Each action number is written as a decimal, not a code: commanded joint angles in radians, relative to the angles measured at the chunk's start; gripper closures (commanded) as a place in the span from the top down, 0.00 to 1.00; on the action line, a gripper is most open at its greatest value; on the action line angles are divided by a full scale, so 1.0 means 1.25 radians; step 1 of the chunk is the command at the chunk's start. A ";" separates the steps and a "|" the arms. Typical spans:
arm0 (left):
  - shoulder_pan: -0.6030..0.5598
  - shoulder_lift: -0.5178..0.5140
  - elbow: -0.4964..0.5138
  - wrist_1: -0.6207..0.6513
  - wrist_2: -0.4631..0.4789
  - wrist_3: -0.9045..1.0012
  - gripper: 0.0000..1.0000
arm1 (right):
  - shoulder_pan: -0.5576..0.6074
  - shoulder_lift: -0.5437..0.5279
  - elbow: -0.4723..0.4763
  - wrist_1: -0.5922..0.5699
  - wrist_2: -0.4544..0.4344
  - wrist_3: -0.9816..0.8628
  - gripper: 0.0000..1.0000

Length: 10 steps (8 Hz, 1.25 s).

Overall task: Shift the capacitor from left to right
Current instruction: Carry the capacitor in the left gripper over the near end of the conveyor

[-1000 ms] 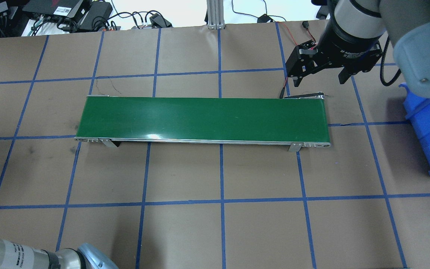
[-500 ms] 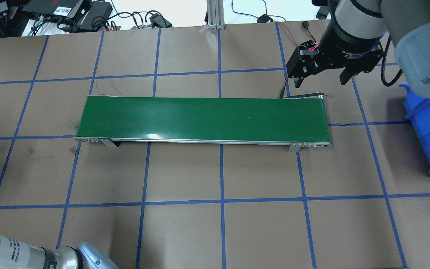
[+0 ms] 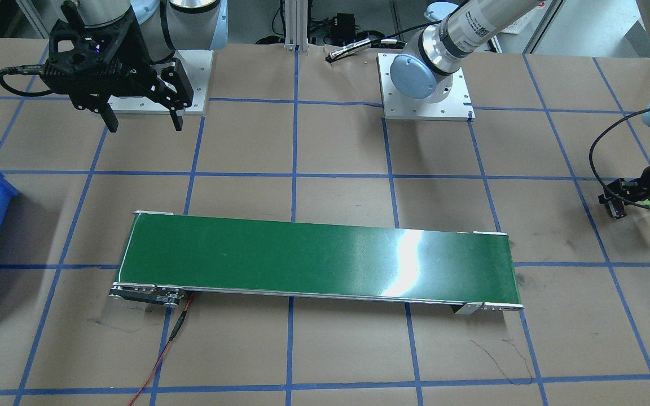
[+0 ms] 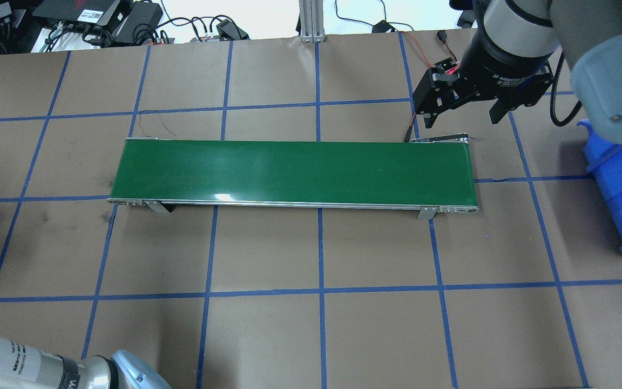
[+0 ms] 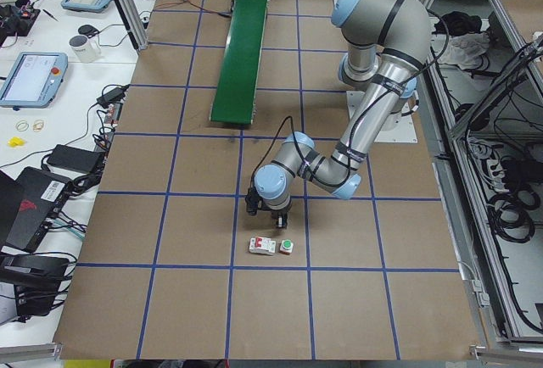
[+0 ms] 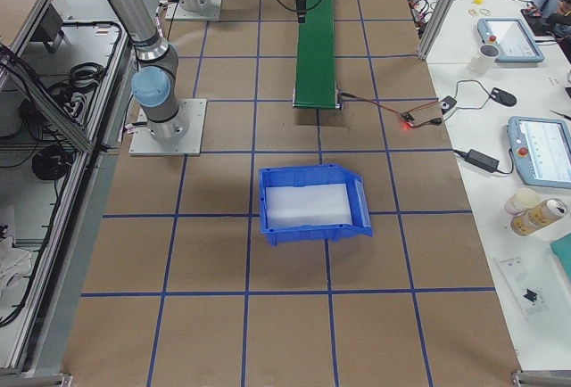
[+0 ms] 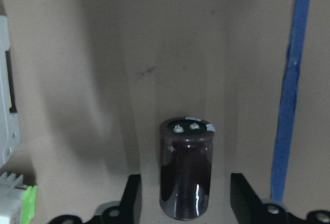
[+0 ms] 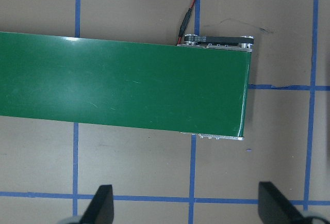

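The capacitor (image 7: 186, 175), a dark cylinder with a shiny top, lies on its side on the brown paper. My left gripper (image 7: 185, 198) is open, with one finger on each side of it and small gaps between. The left gripper also shows at the table's left end in the front-facing view (image 3: 635, 197) and in the exterior left view (image 5: 270, 209), where it hides the capacitor. My right gripper (image 4: 462, 114) is open and empty, and hovers beyond the right end of the green conveyor belt (image 4: 295, 172). It also shows in the front-facing view (image 3: 144, 121).
A white switch (image 5: 262, 246) and a green-capped button (image 5: 287, 246) lie just beside the left gripper. A blue bin (image 4: 621, 183) stands at the right end of the table. A red wire (image 3: 161, 352) runs from the belt's right end.
The left arm has shifted slightly at the left edge of the overhead view. The right gripper has hardly moved and stays open.
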State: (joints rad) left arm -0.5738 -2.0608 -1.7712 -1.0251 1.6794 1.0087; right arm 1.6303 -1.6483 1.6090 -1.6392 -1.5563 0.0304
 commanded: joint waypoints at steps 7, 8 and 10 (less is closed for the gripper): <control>-0.163 0.211 0.011 -0.154 0.015 -0.096 0.00 | 0.000 0.001 0.000 -0.002 -0.001 -0.002 1.00; -0.217 0.248 0.009 -0.183 0.003 -0.157 0.00 | 0.000 0.001 -0.001 -0.002 -0.003 -0.002 1.00; -0.381 0.266 0.009 -0.176 -0.063 -0.271 0.00 | -0.001 0.002 -0.001 -0.002 -0.008 -0.003 1.00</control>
State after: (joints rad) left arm -0.8727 -1.7595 -1.7592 -1.2422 1.6534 0.7807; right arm 1.6301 -1.6475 1.6080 -1.6414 -1.5604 0.0275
